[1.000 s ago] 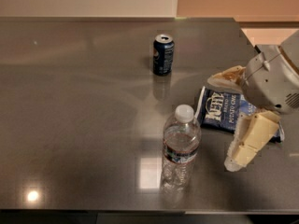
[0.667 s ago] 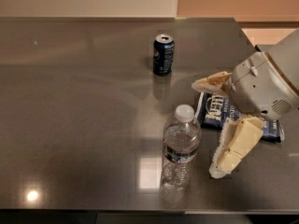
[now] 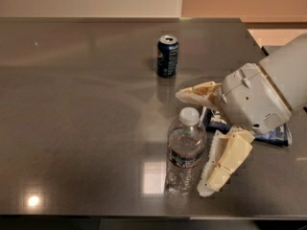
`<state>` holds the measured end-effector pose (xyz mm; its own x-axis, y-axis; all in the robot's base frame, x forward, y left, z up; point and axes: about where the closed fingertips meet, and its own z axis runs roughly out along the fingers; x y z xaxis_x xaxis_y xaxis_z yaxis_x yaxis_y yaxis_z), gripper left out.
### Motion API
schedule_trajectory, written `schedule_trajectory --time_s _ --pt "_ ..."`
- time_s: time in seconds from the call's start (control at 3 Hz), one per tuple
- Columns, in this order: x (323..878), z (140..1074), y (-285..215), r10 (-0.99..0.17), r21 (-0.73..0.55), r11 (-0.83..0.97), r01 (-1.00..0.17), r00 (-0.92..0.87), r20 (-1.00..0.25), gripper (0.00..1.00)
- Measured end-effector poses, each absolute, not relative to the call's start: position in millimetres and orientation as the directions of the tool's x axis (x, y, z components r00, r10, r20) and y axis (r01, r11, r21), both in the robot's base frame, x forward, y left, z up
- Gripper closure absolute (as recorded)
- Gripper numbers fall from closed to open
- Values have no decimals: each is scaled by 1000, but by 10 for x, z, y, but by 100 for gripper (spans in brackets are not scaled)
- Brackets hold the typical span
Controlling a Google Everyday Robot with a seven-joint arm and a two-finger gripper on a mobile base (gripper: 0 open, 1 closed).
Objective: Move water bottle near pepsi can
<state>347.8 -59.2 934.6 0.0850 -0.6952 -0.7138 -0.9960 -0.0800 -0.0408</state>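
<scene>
Here's the gripper (image 3: 195, 143), low over the near right part of the table (image 3: 72, 119). Its two cream fingers (image 3: 225, 162) are spread wide apart and hold nothing. One finger reaches past the far side of the water bottle (image 3: 185, 152) and the other lies at its near right side. That puts the upright bottle just at the mouth of the opening, lined up, I'd say, for a side grasp on the body. The pepsi can (image 3: 168, 56) stands upright well apart, farther back and slightly left. A flat blue bag (image 3: 274, 136) lies right of the bottle, partly hidden by the wrist. No squeeze yet, and the carry to the can is all ahead.
</scene>
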Motion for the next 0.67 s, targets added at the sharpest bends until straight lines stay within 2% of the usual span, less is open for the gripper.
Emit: schedule_trajectory --time_s 0.33,0.67 --pt "3431 9339 -534 -673 -32 -93 -995 87 -734 18" --pt "3434 9364 -522 -663 -36 -94 -995 89 -743 41"
